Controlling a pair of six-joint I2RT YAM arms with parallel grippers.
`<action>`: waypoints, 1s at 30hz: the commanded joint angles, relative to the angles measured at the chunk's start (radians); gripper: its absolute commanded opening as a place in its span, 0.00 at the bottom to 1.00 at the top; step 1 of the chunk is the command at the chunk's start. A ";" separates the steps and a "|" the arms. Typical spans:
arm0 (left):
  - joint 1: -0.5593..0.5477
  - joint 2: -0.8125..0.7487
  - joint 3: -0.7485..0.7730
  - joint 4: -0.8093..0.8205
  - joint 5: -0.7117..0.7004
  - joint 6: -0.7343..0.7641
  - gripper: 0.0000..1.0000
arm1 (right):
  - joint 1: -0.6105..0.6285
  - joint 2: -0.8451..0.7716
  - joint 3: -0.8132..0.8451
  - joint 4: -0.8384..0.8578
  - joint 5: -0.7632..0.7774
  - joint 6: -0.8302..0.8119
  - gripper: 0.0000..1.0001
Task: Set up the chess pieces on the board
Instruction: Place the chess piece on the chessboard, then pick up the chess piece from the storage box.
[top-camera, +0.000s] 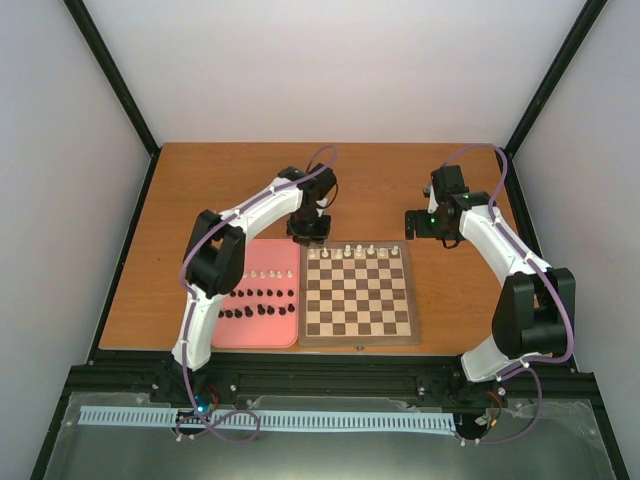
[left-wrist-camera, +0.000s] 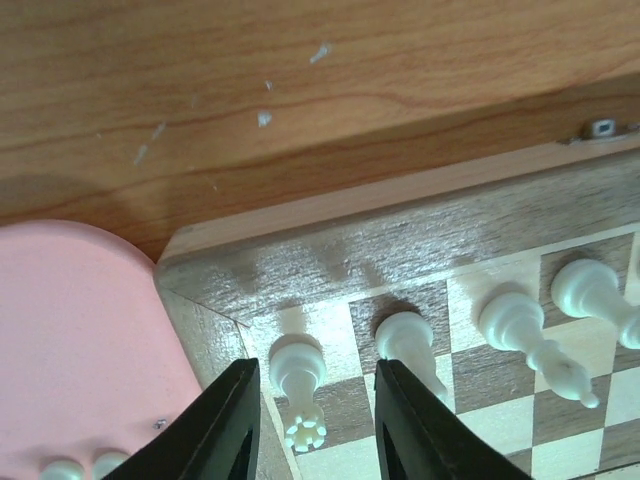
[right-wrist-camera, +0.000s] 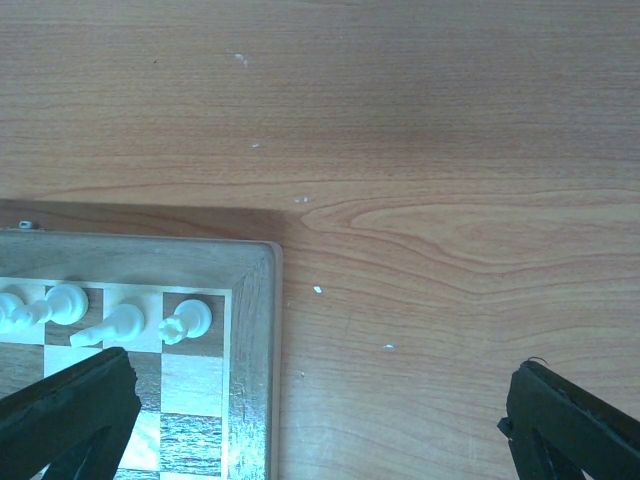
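Two tray pieces (left-wrist-camera: 62, 468) are cut off; left fingers (left-wrist-camera: 225, 430) straddle one white rook (left-wrist-camera: 298, 385), not gripping; right fingers (right-wrist-camera: 70, 410) gape empty.

Table (top-camera: 200, 200): orange-brown wood with visible grain, set between pale walls.
Board (top-camera: 358, 341): lies flat on the table, close to its near edge and about mid-width.
Tray (top-camera: 255, 333): pink with rounded corners, flat on the table just beside the board's left edge.
Past the board's far edge: wood with a few small pale specks.
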 joint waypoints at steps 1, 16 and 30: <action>-0.010 -0.003 0.068 -0.041 -0.058 0.010 0.36 | -0.009 -0.029 -0.004 -0.004 0.001 -0.003 1.00; 0.121 -0.291 -0.244 0.000 -0.147 0.001 0.45 | -0.009 -0.031 -0.004 -0.004 -0.010 -0.008 1.00; 0.515 -0.557 -0.628 0.117 -0.074 -0.035 0.28 | -0.009 -0.032 -0.017 0.003 -0.029 -0.001 1.00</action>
